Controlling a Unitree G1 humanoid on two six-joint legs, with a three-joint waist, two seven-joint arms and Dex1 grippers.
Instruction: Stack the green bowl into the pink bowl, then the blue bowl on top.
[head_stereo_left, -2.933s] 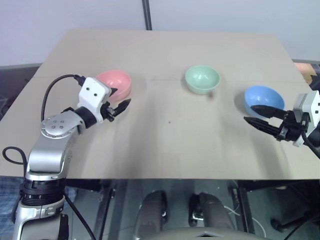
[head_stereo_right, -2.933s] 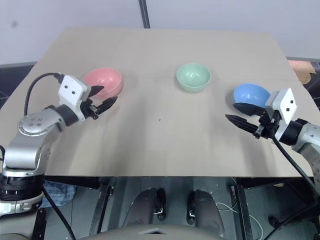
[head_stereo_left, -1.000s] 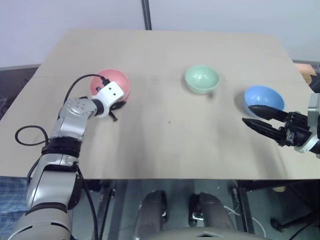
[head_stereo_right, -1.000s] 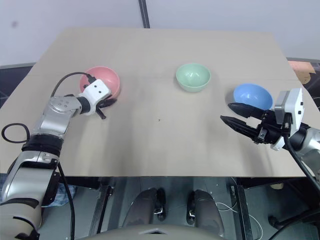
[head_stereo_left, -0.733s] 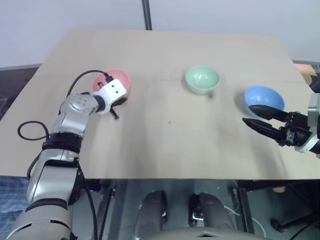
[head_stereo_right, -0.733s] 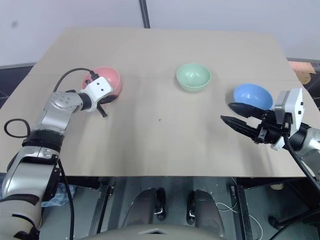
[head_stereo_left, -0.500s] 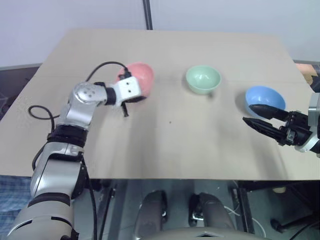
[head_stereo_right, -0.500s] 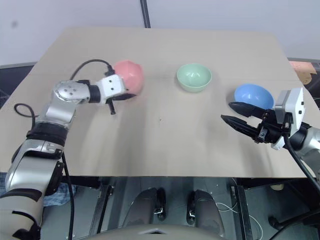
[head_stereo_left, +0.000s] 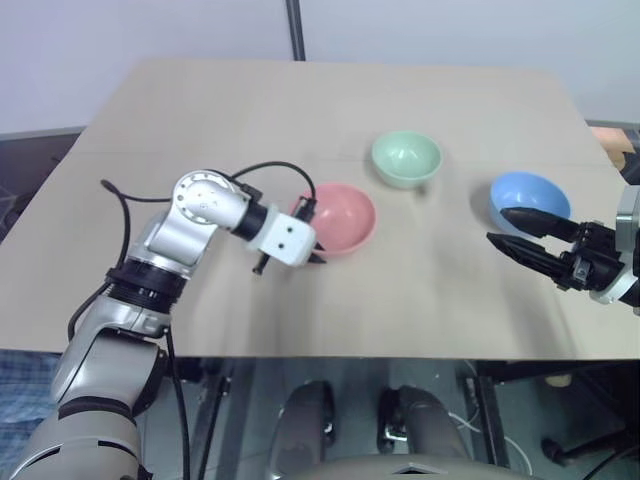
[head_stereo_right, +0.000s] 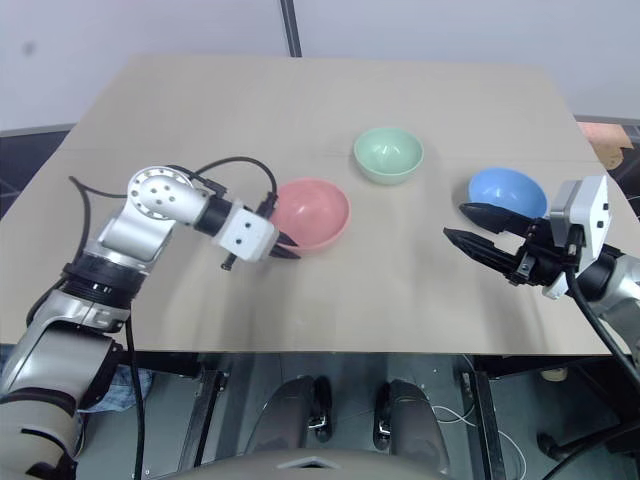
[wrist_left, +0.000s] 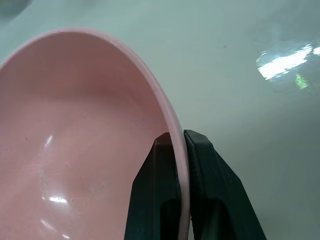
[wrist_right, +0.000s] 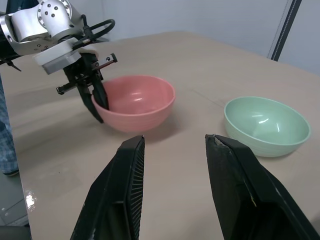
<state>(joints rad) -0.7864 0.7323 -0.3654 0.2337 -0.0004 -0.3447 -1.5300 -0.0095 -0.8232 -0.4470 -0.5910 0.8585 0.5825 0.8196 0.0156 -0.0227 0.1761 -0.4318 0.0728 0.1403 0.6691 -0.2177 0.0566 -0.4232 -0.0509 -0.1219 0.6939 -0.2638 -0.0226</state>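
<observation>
The left tool (head_stereo_right: 283, 249) was clamped tight on the pink bowl (head_stereo_right: 312, 213)'s thin rim, its best hold, since the bowl looked light, stiff and slippery, while the right tool (head_stereo_right: 470, 226) stood partly open, empty.

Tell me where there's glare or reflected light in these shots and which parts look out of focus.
Left wrist view: bright glare patch on the table, small highlights inside the pink bowl; the left gripper looks soft up close. Right wrist view: highlights inside the green bowl, and the right gripper close to the lens looks soft.
</observation>
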